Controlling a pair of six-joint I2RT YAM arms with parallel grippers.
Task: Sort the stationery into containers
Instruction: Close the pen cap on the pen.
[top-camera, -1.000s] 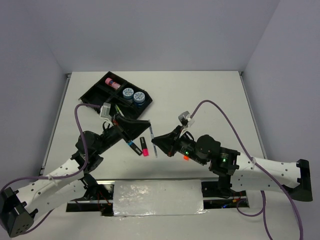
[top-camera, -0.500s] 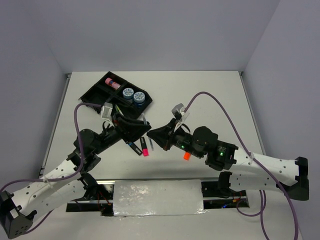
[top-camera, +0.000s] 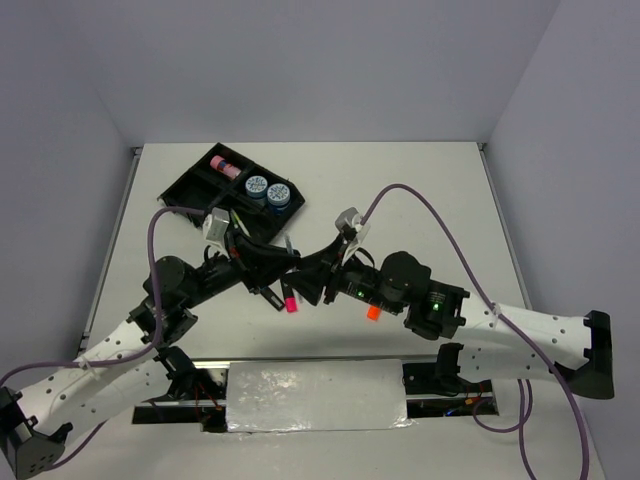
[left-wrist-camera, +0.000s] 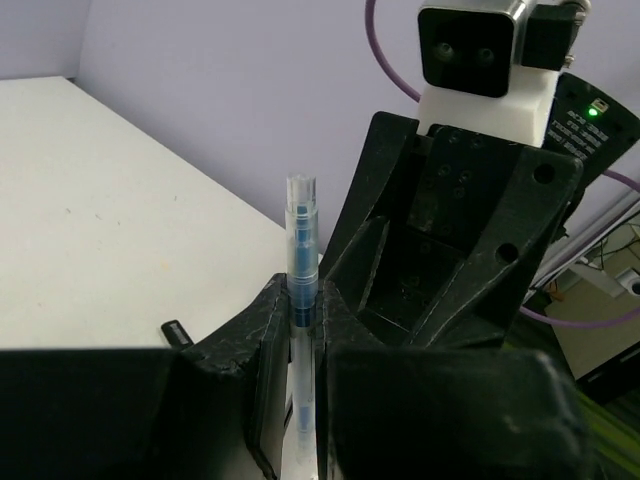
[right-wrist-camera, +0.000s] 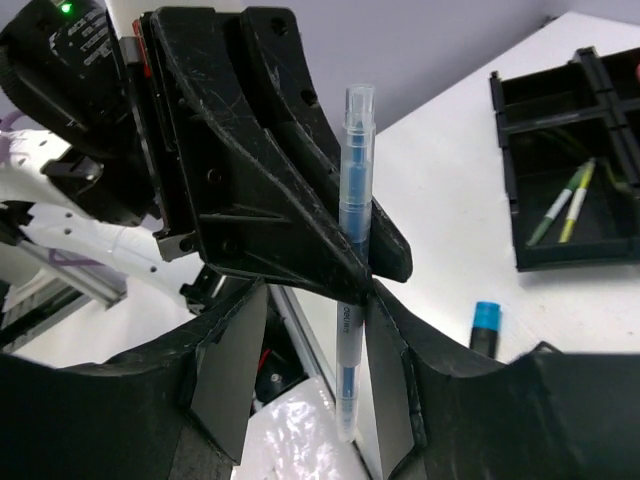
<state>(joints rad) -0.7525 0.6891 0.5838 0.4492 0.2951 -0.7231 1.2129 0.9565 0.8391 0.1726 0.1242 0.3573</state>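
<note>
Pen (left-wrist-camera: 301, 240) is up in the air right now, pinched in the left gripper (left-wrist-camera: 302, 320). Those jaws are clamped on the barrel, with the clear cap end sticking well out past the fingertips. My right gripper (right-wrist-camera: 315, 340) is nose to nose with it, jaws partway apart, and the same pen runs down the gap between them. From that wrist cam I'd say neither pad is pressing on it, though it sits closer to one side (hard to call contact there).

What worries me is how nearly interlocked the two grippers are. If I back the right one out at an angle instead of straight, a finger could hook the pen and lever it out of the left pinch, since it's a thin, smooth barrel held on a narrow patch. Then it drops to the table below the grippers, where a pink highlighter (top-camera: 290, 303) and an orange highlighter (top-camera: 372, 312) lie, and it might roll away. Fingers knocking each other is the other risk.

Tray (top-camera: 188, 180) sits well beyond the left gripper. The compartment with the green pens (right-wrist-camera: 560, 205) has walls all round, so a long pen carried tilted could catch a divider going in.
</note>
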